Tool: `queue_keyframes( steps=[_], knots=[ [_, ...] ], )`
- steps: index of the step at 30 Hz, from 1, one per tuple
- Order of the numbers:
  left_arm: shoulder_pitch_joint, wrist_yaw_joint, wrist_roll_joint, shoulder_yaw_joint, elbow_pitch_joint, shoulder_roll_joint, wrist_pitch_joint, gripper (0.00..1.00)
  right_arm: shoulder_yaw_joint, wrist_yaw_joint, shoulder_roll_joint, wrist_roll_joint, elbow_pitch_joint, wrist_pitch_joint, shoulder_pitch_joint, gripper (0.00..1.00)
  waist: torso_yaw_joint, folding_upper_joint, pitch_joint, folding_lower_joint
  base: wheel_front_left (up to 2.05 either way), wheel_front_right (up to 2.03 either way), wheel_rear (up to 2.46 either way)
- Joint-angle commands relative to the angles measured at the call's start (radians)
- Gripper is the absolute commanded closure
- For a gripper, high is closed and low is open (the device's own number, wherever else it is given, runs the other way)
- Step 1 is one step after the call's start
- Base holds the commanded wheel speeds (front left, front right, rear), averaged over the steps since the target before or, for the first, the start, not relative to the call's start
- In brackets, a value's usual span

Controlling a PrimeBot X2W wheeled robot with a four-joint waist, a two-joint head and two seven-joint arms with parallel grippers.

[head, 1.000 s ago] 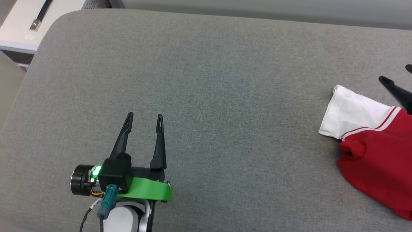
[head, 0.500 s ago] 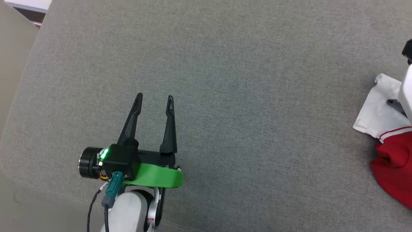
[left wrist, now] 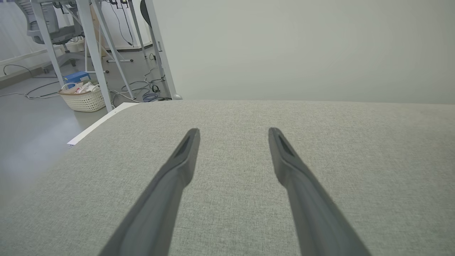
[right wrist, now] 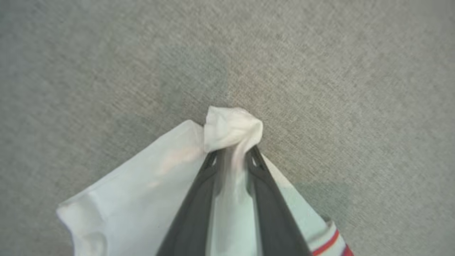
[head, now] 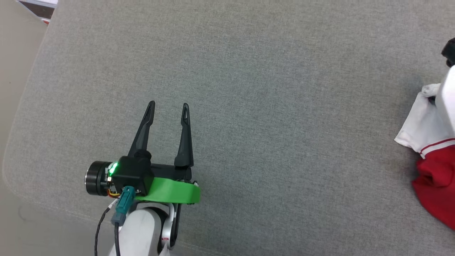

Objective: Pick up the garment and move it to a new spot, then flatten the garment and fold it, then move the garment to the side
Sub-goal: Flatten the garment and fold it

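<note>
**Right gripper pinches white sleeve of garment at right frame edge**

The garment (head: pixel 435 177) sits at the far right of the head view, cut off by the frame. The body is bright red and rumpled. One white short sleeve lies above it, with red-and-white striped trim where the sleeve meets the red. In the right wrist view the sleeve spreads flat toward the lower left, with a little of the striped trim at the lower right.

The right gripper (right wrist: pixel 231 156) has its two dark fingers nearly pressed together on a bunched knot of white sleeve fabric at frame centre. The knot may be slightly raised off the surface, but that's hard to tell.

The grey fabric surface (head: pixel 249 89) lies under everything. The left gripper (head: pixel 167 105) is at lower left of the head view, well apart from the garment. Its fingers are spread with nothing between them, over bare grey fabric. The left wrist view has a woven basket (left wrist: pixel 83 99) on the floor at upper left.
</note>
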State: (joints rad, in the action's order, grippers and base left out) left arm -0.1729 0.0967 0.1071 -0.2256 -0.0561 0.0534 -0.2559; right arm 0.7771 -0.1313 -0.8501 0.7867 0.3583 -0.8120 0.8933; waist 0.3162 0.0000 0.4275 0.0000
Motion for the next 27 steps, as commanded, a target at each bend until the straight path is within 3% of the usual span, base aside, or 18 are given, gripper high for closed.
queue_keyframes(
  steps=[1, 7, 14, 21, 27],
  knots=[
    [-0.006, -0.003, -0.006, 0.005, 0.003, -0.003, -0.006, 0.0, 0.019, 0.001, 0.028, 0.013, 0.013, 0.032, -0.021, 1.0, -0.016, 0.0, -0.032, 0.0, 0.0, 0.0, 0.0],
    [0.032, -0.015, -0.027, 0.029, 0.011, -0.003, -0.006, 0.0, 0.006, 0.001, 0.008, 0.036, -0.064, 0.218, -0.022, 1.0, -0.044, 0.0, -0.124, 0.0, 0.0, 0.0, 0.0],
    [0.095, -0.034, -0.049, 0.073, 0.013, -0.003, -0.006, 0.0, -0.058, 0.001, -0.06, 0.054, -0.224, 0.349, -0.073, 1.0, -0.078, 0.0, -0.212, 0.0, 0.0, 0.0, 0.0],
    [0.135, -0.045, -0.061, 0.098, 0.006, -0.003, -0.006, 0.0, -0.212, 0.001, -0.119, 0.035, -0.388, 0.394, -0.163, 1.0, -0.102, 0.0, -0.253, 0.0, 0.0, 0.0, 0.0],
    [0.153, -0.049, -0.067, 0.111, 0.001, -0.003, -0.006, 0.0, -0.398, 0.001, -0.125, -0.007, -0.53, 0.38, -0.258, 1.0, -0.114, 0.0, -0.272, 0.0, 0.0, 0.0, 0.0]
  ],
)
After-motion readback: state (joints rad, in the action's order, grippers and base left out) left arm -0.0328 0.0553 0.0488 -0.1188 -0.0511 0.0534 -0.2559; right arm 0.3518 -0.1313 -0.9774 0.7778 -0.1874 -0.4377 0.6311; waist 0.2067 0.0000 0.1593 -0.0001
